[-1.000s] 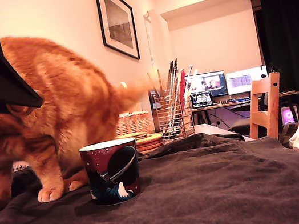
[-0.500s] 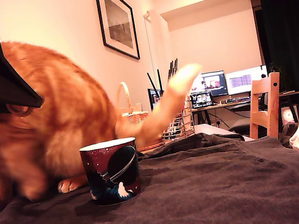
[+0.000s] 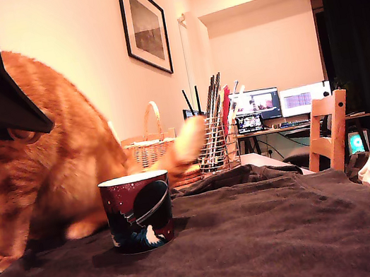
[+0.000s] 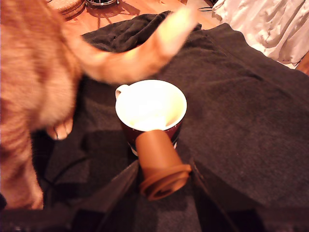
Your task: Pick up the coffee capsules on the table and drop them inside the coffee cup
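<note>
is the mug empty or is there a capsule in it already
Empty as far as shown: the wrist view looks into the dark maroon planet-print mug and shows only pale interior. The brown tapered capsule sits in the pincer.

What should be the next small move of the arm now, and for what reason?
Probably ease the claw a little forward until the capsule is fully over the cup, then release. In the wrist view the capsule, held between the fingers, sits at the cup's near rim, not yet over the middle. Go slowly: the cat stands beside the cup and its tail sweeps close to the opening.

Dark-clothed table [image 3: 274,237], mug [image 3: 139,212], cat [image 3: 41,178]
</note>
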